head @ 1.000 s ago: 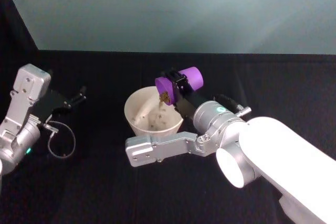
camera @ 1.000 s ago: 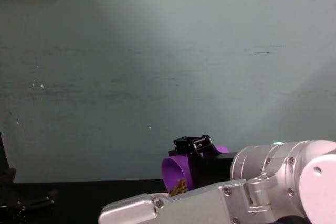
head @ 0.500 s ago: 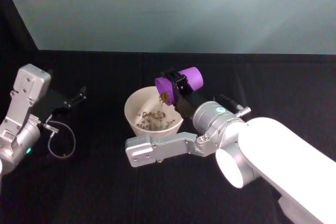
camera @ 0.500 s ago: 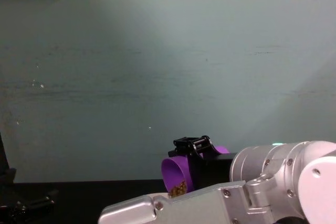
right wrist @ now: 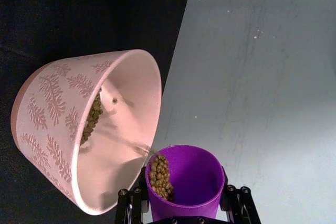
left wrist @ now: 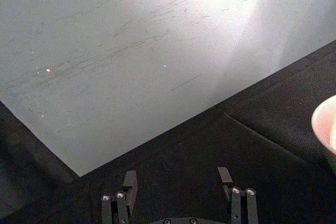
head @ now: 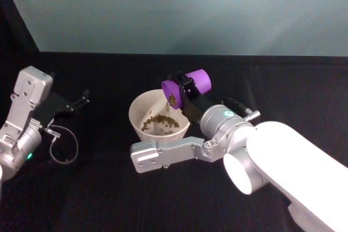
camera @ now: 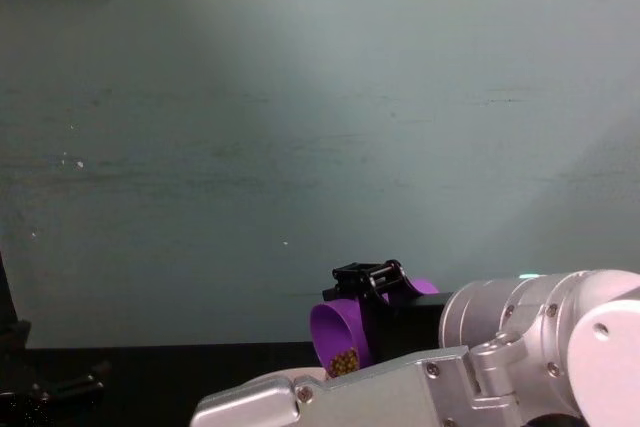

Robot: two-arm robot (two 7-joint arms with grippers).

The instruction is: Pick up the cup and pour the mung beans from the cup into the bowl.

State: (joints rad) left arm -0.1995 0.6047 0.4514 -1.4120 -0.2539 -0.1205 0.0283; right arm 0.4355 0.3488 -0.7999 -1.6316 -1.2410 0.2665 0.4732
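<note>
Pouring, head view: the right gripper (head: 185,88) pinches the tipped cup (head: 200,80) above the bowl's (head: 135,110) right rim, mid-table (head: 109,199). Mung beans (head: 160,124) pool inside. The left gripper (head: 81,99), fingers spread, idles near the left edge. Right wrist view: beans sit at the lip, so I'd tilt further, slowly.

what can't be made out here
Bowl foot: head view, the right arm crosses it.
Bowl inside: left wrist view, the edge leaves just a bit of rim.
Cup base: right wrist view, cut off by the edge at the right gripper.
Mung beans off the lip: right wrist view, a blurred streak, uncountable.
Left gripper: left wrist view, the edge leaves just its open fingertips.
</note>
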